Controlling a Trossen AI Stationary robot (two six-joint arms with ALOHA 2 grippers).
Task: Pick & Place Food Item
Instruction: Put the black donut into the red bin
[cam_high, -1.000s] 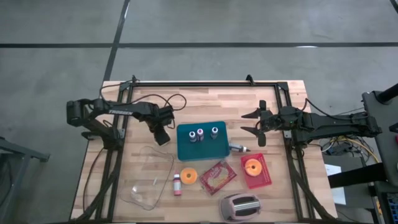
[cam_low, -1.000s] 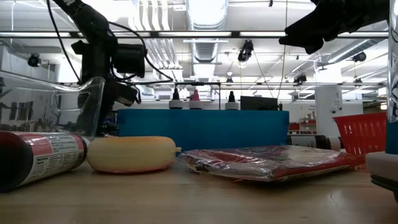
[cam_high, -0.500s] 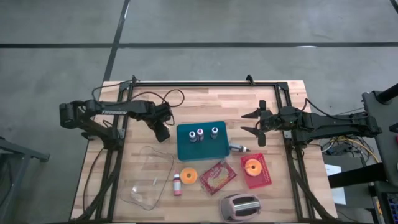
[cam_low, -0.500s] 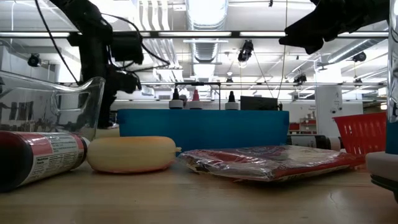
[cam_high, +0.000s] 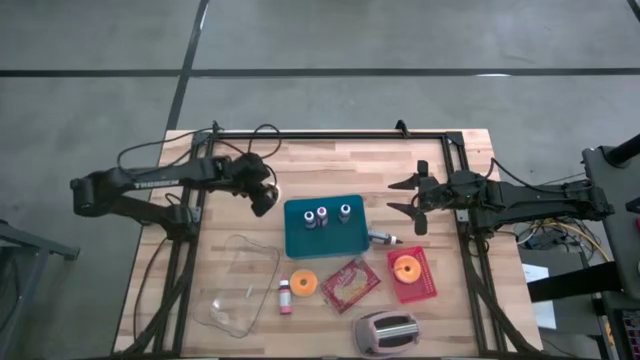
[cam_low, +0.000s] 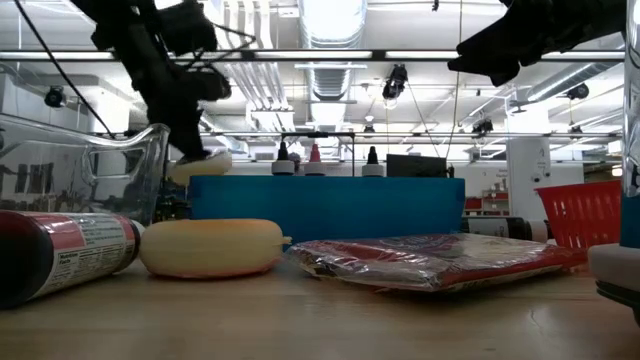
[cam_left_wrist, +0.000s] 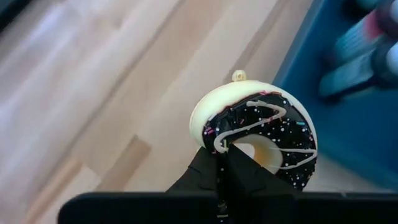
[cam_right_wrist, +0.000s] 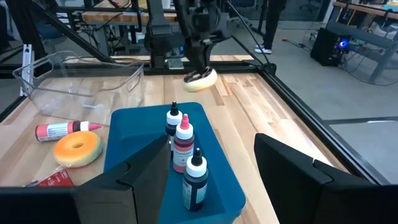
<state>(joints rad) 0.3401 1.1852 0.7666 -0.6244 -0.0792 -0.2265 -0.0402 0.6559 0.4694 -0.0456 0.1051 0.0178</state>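
Note:
A doughnut with chocolate icing and white drizzle (cam_left_wrist: 255, 134) hangs in the air left of the teal box (cam_high: 323, 228). My left gripper (cam_high: 266, 203) is shut on it. The same doughnut (cam_low: 200, 165) shows pale from the side in the low view, above the table top. My right gripper (cam_high: 403, 197) stands open and holds nothing. It hovers at the table's right, pointing toward the teal box. My left gripper pinches the doughnut's ring (cam_left_wrist: 214, 140) between its two fingers, on the side nearest the gripper. The fingers (cam_left_wrist: 208, 171) slant down from the table's left. The doughnut is lifted clear of the table and tilted, with its iced face toward the wrist camera.
Three small bottles (cam_high: 321, 215) stand in the teal box. A clear container (cam_high: 245, 285) lies at the near left. Beside it lie a pink tube (cam_high: 285, 296), an orange doughnut (cam_high: 303, 282) and a red packet (cam_high: 350, 284). A red basket (cam_high: 425, 285) and a toaster (cam_high: 385, 332) are at the near right.
My left gripper has risen from the table beside the teal box, drawn back toward the far left and tipped to a less steep slant. The doughnut has come up with it and now hangs clear of the wood. My right arm has kept still.

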